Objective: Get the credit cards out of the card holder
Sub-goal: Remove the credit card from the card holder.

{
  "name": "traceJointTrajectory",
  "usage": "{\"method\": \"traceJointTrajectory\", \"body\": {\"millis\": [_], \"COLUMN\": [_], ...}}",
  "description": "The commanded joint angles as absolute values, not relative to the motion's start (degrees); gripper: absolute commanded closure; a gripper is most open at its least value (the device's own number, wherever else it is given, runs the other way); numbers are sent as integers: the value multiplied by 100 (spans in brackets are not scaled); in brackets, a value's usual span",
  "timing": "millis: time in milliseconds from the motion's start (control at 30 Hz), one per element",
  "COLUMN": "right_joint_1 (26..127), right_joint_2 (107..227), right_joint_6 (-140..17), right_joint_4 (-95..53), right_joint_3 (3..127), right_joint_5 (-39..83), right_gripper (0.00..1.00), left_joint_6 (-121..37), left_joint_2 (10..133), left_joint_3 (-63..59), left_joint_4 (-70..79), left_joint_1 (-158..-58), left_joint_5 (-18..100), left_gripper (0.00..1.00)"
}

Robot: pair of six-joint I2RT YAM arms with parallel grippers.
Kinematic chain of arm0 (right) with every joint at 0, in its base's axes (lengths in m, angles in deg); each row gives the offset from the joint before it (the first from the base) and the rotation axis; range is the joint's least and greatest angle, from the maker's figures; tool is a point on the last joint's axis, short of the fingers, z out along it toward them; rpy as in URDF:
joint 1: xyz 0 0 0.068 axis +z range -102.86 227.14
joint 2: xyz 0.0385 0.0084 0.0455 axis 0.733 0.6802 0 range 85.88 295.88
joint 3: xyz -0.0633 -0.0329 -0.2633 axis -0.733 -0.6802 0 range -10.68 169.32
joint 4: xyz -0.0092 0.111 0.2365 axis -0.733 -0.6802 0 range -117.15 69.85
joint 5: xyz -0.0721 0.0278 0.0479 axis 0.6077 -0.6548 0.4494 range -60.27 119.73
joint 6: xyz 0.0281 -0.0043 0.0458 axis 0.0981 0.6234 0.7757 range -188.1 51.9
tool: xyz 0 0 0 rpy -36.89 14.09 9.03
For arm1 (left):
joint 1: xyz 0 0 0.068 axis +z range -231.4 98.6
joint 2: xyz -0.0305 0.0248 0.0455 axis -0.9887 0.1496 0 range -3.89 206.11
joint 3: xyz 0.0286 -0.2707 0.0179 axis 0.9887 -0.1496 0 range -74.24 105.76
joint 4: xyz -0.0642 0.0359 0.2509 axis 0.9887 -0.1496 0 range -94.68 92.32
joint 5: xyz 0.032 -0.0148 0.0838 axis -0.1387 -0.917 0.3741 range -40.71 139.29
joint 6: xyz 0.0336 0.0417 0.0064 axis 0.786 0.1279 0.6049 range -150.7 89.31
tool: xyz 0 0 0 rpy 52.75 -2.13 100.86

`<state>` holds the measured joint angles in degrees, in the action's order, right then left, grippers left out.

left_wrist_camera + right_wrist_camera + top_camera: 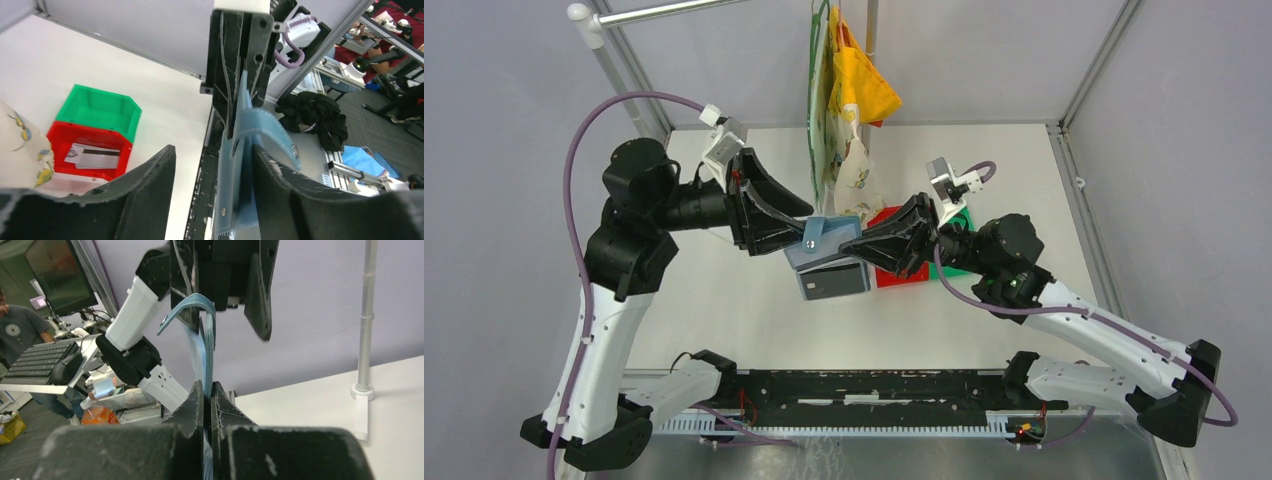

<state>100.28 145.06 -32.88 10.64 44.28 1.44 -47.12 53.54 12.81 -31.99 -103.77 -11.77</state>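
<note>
The white table (724,310) sits inside a bare aluminium frame, and in the top view the two arms meet above its middle. The soft teal-blue folding card holder (822,238) is held in the air at the frame's centre. The left gripper (807,226) is just to its left with jaws spread apart. The right gripper (844,243) comes in from the right and is pinched shut on the holder. A dark rectangular card (834,283) shows in the holder's lower half, just below both sets of fingertips, so both arms look about equally near it. The square red plastic bin (894,272) lies just right of centre. In the left wrist view the holder runs as a thin upright sheet up the middle of the frame. It lies close against the right-hand finger, with open space to the other finger. A pale grey card (95,156) lies in the red bin at lower left. In the right wrist view the closed fingers clamp the holder's lower edge at bottom centre. Its long axis rises straight up toward the open left jaws at the top.
</note>
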Motion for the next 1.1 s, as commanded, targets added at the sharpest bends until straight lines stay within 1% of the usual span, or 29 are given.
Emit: {"method": "traceJointTrajectory", "body": {"millis": [0, 67, 167, 233, 333, 467, 567, 600, 633, 667, 733, 800, 867, 1067], "right_joint_1": [10005, 10005, 10000, 10004, 10005, 10005, 10003, 10007, 10004, 10004, 10000, 10000, 10005, 10001], "right_joint_2": [14248, 14186, 14192, 14299, 14554, 14966, 15232, 15325, 15398, 15447, 15511, 15565, 15633, 15709], "right_joint_6": [-3804, -3945, -4145, -4287, -4523, -4735, -4880, -4923, -4926, -4917, -4856, -4800, -4768, -4694], "right_joint_4": [402, 134, -281, -666, -1427, -2341, -2919, -3051, -3139, -3160, -3091, -2986, -2960, -2821], "right_joint_3": [4478, 4478, 4594, 4789, 5205, 5697, 5936, 6015, 6054, 6075, 6071, 6073, 6093, 6061], "right_joint_5": [346, 338, 280, 145, 67, -91, -78, -75, -100, -138, -275, -411, -508, -880], "right_gripper": [100, 100, 100, 100, 100, 100, 100, 100, 100, 100, 100, 100, 100, 100], "left_joint_6": [-4131, -3899, -3404, -2732, -1579, -478, 94, 231, 341, 457, 550, 350, 89, -650], "left_joint_2": [5428, 5490, 5521, 5478, 5412, 5193, 4907, 4805, 4704, 4612, 4409, 4242, 4160, 4208], "left_joint_3": [1944, 2058, 1912, 1726, 1443, 847, 265, 114, -61, -221, -508, -695, -771, -882], "left_joint_4": [-3436, -3653, -4168, -4697, -5558, -6202, -6326, -6321, -6270, -6221, -6032, -5754, -5544, -5166], "left_joint_1": [-10393, -10379, -10385, -10388, -10389, -10387, -10387, -10390, -10384, -10389, -10384, -10390, -10384, -10382], "left_joint_5": [-1087, -1190, -1594, -1536, -1105, -522, -75, 61, 204, 345, 616, 700, 539, 130], "left_gripper": [33, 31, 30, 30, 30, 28, 22, 19, 13, 11, 11, 13, 17, 43]}}
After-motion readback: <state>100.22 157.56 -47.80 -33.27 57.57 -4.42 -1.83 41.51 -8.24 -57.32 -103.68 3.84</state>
